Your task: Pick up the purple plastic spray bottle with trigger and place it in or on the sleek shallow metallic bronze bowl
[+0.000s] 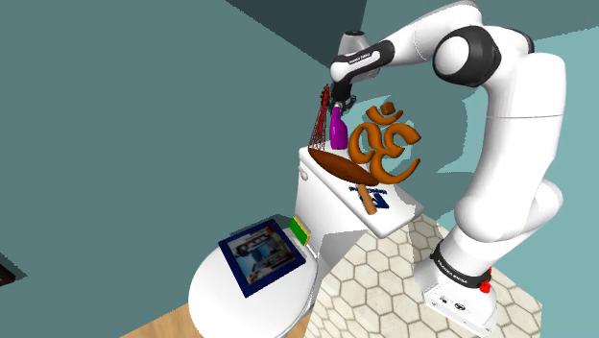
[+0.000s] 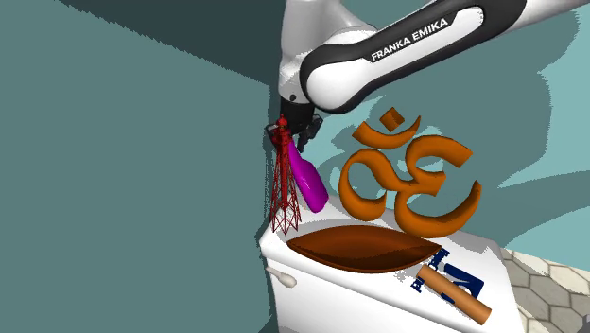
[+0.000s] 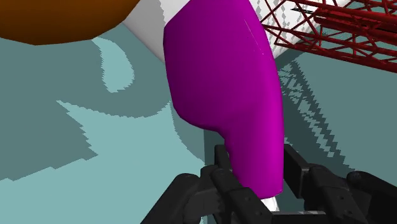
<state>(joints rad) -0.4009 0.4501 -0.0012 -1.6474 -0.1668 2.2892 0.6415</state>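
Shoulder view: the white arm (image 1: 509,144) arches from lower right to upper centre, wrist bent downward, pincer (image 1: 343,102) pinching the tilted purple spray bottle (image 1: 338,132) by its neck.

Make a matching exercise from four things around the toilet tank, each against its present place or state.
Things: 1 purple plastic spray bottle; 2 shallow brown bowl; 3 red lattice tower; 4 wooden cylinder.
States: A lying across a flat blue item; B tilted, clasped in the black pincer; C standing beside the teal wall; D empty, on the white tank lid.
Pairs: 1-B, 2-D, 3-C, 4-A.
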